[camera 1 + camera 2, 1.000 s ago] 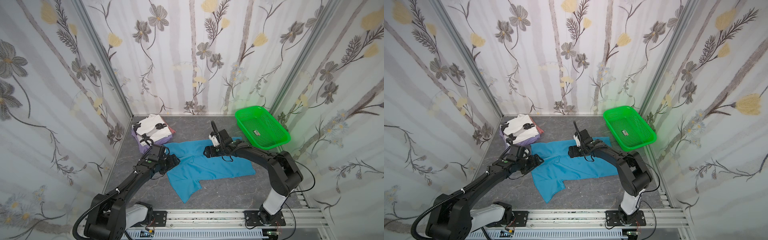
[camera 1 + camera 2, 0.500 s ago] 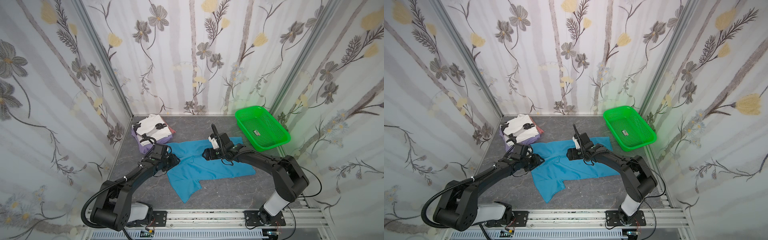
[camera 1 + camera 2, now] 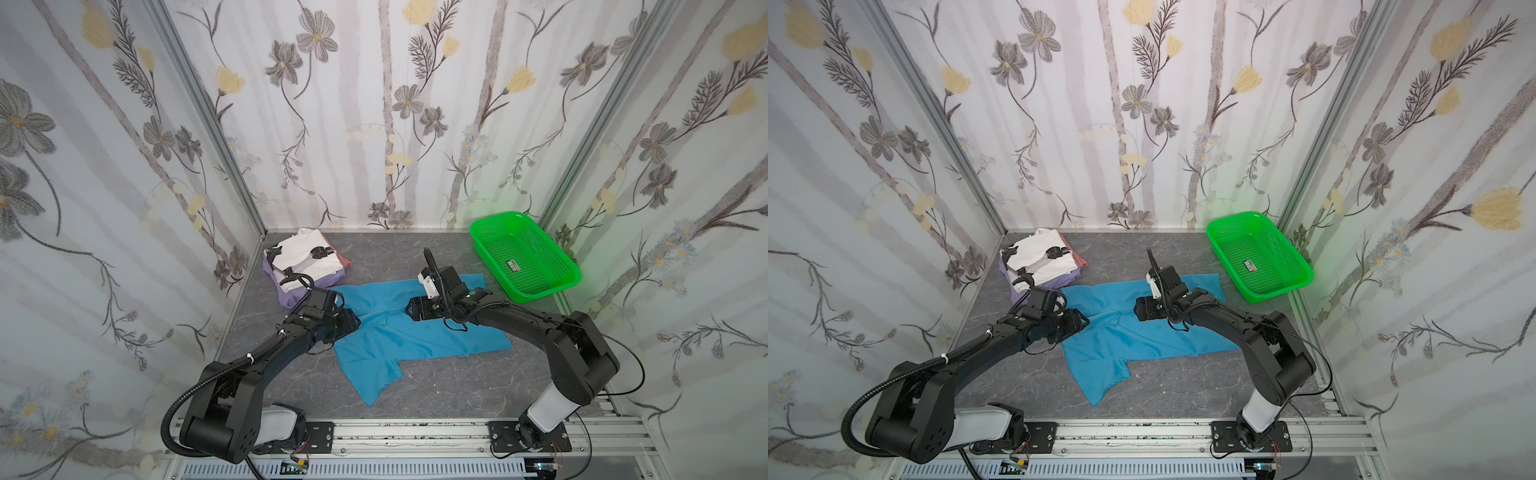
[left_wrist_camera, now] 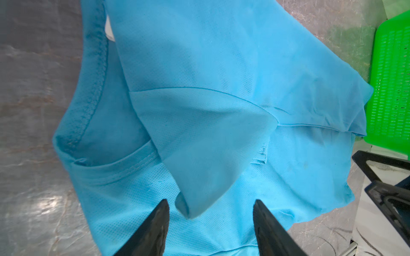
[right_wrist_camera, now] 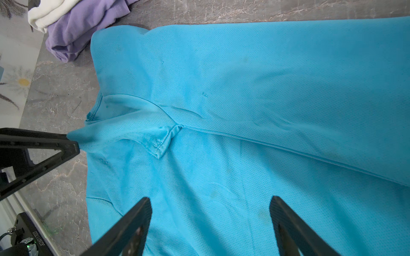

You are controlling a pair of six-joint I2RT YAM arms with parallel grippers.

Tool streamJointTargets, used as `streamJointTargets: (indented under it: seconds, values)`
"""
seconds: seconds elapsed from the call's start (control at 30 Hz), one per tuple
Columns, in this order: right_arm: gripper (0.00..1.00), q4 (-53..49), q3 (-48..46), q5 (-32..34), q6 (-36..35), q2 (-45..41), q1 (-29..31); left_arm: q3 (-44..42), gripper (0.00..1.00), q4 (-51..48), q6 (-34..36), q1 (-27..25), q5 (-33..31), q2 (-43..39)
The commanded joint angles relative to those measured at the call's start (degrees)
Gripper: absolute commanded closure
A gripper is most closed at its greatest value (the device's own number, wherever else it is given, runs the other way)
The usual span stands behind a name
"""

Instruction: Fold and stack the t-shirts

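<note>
A bright blue t-shirt (image 3: 415,332) (image 3: 1142,336) lies spread on the grey table, partly folded over itself. My left gripper (image 3: 353,322) (image 3: 1084,322) sits low at the shirt's left edge, by the collar. In the left wrist view it (image 4: 210,201) is open, and the tip of a folded flap of the blue shirt (image 4: 221,66) lies between its fingertips, close to one finger. My right gripper (image 3: 409,309) (image 5: 210,198) hovers open over the middle of the shirt (image 5: 266,88), with nothing between its fingers. A white printed shirt (image 3: 303,253), a lavender one (image 3: 278,286) and a pinkish-red one (image 3: 343,259) sit stacked at the back left.
A green mesh basket (image 3: 540,293) (image 3: 1279,291) stands at the back right, holding only a small label. Flowered walls close in three sides. The arms' mounting rail (image 3: 395,432) runs along the front edge. The stack lies just behind my left gripper.
My right gripper has slid a little to the left over the blue shirt. My left gripper has stayed at the shirt's left edge while its arm shifted slightly.
</note>
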Motion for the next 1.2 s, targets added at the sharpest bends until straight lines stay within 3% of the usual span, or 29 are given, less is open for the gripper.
streamJointTargets:
  seconds: [0.0,0.17,0.5,0.63,1.17]
  values:
    - [0.16,1.73,0.25,0.69,0.46,0.19,-0.01,-0.85,0.39,-0.33,0.92,-0.04,-1.51,-0.31]
    - [0.16,1.73,0.68,0.7,0.55,0.37,-0.04,-0.58,0.5,2.7,0.52,-0.05,-0.27,1.78]
    - [0.16,2.13,0.02,0.84,0.62,0.24,-0.55,1.21,1.0,3.61,0.0,-0.47,1.99,0.54]
    - [0.16,2.41,0.37,0.11,0.39,0.87,-0.58,4.05,1.0,3.75,-0.66,-0.29,1.27,1.24]
    - [0.16,2.78,-0.08,-0.68,-0.42,2.58,-2.58,19.83,1.0,7.22,-4.78,4.94,3.09,20.26]
